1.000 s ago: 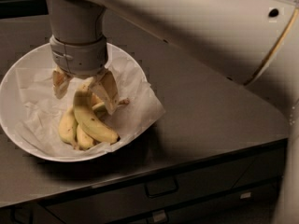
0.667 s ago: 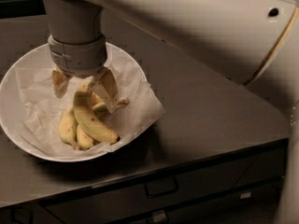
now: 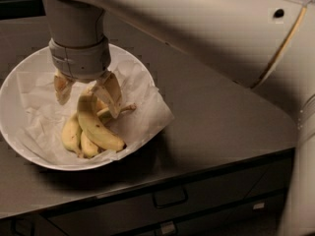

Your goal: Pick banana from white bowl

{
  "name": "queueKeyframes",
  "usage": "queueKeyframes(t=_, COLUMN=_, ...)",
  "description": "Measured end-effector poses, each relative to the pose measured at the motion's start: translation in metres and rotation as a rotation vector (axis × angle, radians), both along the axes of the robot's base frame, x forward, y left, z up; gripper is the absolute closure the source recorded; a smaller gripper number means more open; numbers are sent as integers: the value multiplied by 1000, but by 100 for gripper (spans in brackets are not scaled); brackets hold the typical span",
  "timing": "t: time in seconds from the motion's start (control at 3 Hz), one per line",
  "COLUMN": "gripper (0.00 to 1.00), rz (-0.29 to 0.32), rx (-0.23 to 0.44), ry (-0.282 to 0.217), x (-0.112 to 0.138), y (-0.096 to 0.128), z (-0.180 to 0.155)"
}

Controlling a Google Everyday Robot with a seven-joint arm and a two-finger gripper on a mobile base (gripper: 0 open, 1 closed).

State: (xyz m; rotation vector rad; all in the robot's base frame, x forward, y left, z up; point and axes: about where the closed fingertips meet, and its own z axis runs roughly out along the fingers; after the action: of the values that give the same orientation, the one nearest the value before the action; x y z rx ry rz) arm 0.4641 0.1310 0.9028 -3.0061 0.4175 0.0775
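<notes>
At the left of the frame one white bowl [image 3: 11,90], lined with one crumpled sheet of white paper [image 3: 142,113], sits on the dark counter [image 3: 211,117]. In it I count four bananas in a bunch. The banana [image 3: 94,126], longest and most curved, lies on top in the bowl's middle. My gripper [image 3: 88,104] hangs over it, its two fingers spread wide either side of the banana's upper end, holding nothing. Below the counter are two drawer handles [image 3: 170,198].

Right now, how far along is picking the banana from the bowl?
Done: the end effector hangs low over the bowl, open, astride the top of the banana. In hand: the grasp, not yet closed. Left: close and lift the banana out.
</notes>
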Motion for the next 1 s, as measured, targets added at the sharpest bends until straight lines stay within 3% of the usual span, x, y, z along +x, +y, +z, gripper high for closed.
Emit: queueKeyframes(t=1.0, gripper=31, rz=21, rx=-5, ry=-2, x=6, y=0, z=-6)
